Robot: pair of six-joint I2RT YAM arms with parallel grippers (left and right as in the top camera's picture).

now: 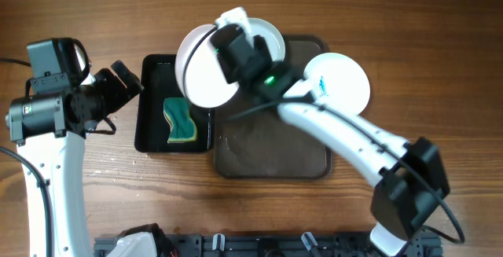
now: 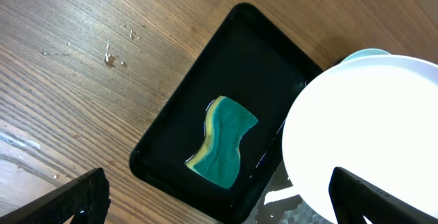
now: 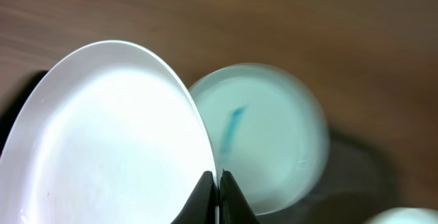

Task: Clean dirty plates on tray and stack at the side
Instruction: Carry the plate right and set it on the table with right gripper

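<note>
Centrally, the right gripper (image 3: 217,183) has its jaws drawn nearly together, pinching the rim of one plate (image 3: 102,135). The plate hangs tilted on edge, and its white face looks plain from this side. From overhead it sits above the boundary between the tray (image 1: 267,151) and the black tray (image 1: 151,131).

Just behind it, a second plate (image 3: 267,135) lies flat at the tray's far edge, with a blue streak at its centre. A third plate (image 1: 342,80), also streaked, overlaps the tray's far right corner.

A green sponge (image 2: 222,142) lies in the black tray. Beside that tray's left edge the left gripper (image 1: 116,101) stands with jaws spread wide and empty.

Handling, as judged: the plate is stiff, smooth and probably light. A rim pinch gives little contact area, so the plate may pivot or slip if pushed on its face. It may chip if dropped onto the wooden table (image 1: 409,13). The rim is the only graspable part, and wiping pressure should press toward the pinch rather than away from it.
</note>
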